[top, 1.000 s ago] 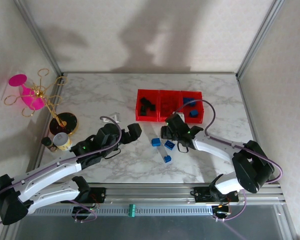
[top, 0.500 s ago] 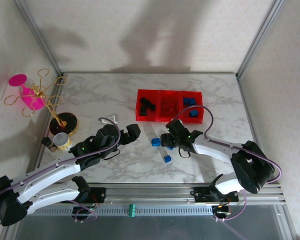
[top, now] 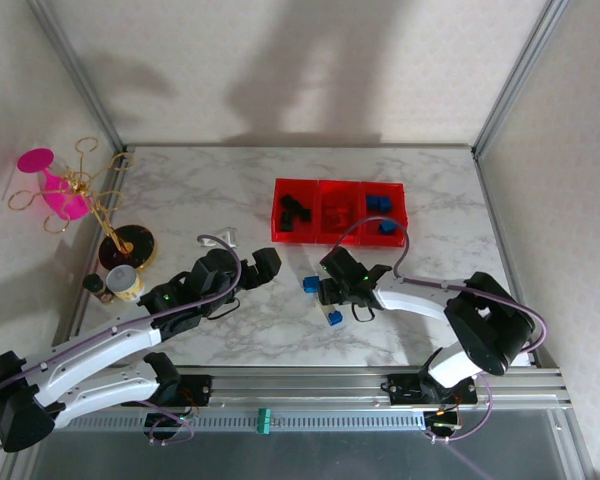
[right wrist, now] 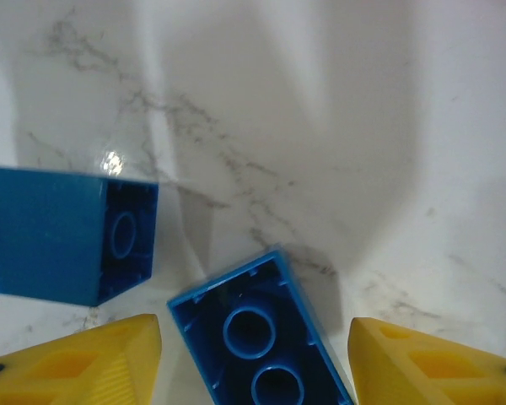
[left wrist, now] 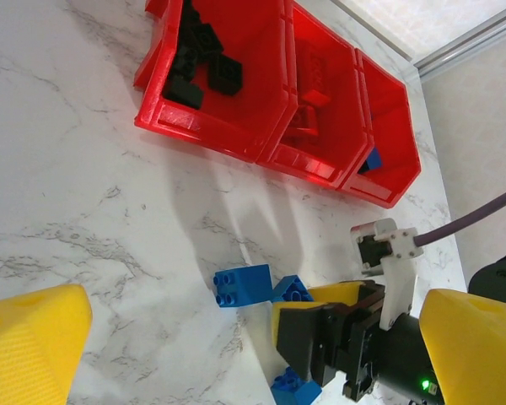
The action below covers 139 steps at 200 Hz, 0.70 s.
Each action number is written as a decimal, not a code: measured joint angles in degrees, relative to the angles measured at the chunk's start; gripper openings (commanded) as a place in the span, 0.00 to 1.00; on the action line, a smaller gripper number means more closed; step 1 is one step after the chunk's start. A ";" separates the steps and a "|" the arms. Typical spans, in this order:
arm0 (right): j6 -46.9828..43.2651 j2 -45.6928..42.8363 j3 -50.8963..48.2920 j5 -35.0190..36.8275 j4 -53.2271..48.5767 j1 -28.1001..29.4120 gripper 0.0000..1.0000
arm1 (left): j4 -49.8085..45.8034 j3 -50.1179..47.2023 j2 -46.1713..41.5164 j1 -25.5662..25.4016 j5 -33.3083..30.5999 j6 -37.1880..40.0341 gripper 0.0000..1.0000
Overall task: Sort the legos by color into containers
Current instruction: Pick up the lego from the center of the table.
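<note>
- Between the yellow fingers [right wrist: 101,359] of the right gripper [right wrist: 257,371], at the bottom of the wrist view, lies a blue brick [right wrist: 253,337] with its hollow underside turned to the camera. The jaws are partway open and flank it with a sliver of marble on each side. Nothing is held yet.
- Watch that angle! The brick lies skewed to the fingers, so a pinch may land on corners rather than flat faces. It could then twist round or squirt out across the table [right wrist: 337,126].
- Just beside it, at the left of the frame, sits a second blue brick [right wrist: 59,232]. The left-hand finger has little room there and could shove it or trap it in the bite.
- Lower centre of the overhead view, a third blue brick [top: 334,318] lies just below the gripper, where a sideways slip could knock it.
- Upper centre, the containers [top: 325,239] wait well apart from the brick. Blue pieces lie in the right-hand bin and black ones [top: 295,210] in the left. A low carry could clip the front wall, and an early release would drop blue among the reds in the middle.
- Left of centre, the left gripper [top: 263,265] hangs spread wide and empty, near the loose bricks. If both arms go for them, they may collide.
</note>
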 measured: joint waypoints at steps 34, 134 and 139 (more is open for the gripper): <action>0.04 1.73 0.66 1.73 -1.20 1.68 0.59 | 0.02 0.00 0.02 0.00 0.00 0.00 0.99; 1.51 2.80 1.77 4.48 -2.21 1.68 0.32 | 0.02 0.00 0.55 0.00 0.02 0.02 1.00; 1.49 2.78 1.77 4.46 -2.21 1.68 0.32 | 0.02 0.00 0.76 0.00 0.02 0.02 0.99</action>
